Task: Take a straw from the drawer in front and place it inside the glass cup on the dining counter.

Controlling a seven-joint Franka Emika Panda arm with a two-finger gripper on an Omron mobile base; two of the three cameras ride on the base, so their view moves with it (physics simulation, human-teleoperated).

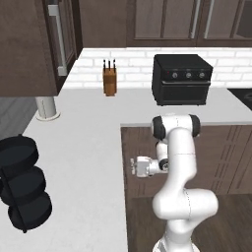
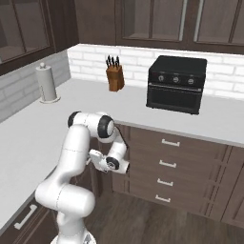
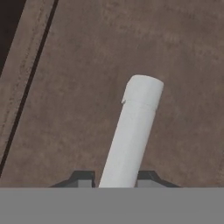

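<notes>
Fingers clamp the silver handle against the dark-brown drawer front.

1 knife block on the desk, about 4 dark knife handles sticking up, hard to be exact. 1 black toaster oven with 3 knobs. 1 paper towel roll on its stand. 1 black rack with 3 stacked round tiers. 4 drawer fronts stacked under the oven, each with 1 silver bar handle. 1 robot arm. 2 dark fingers, 1 silver bar handle between them.
</notes>
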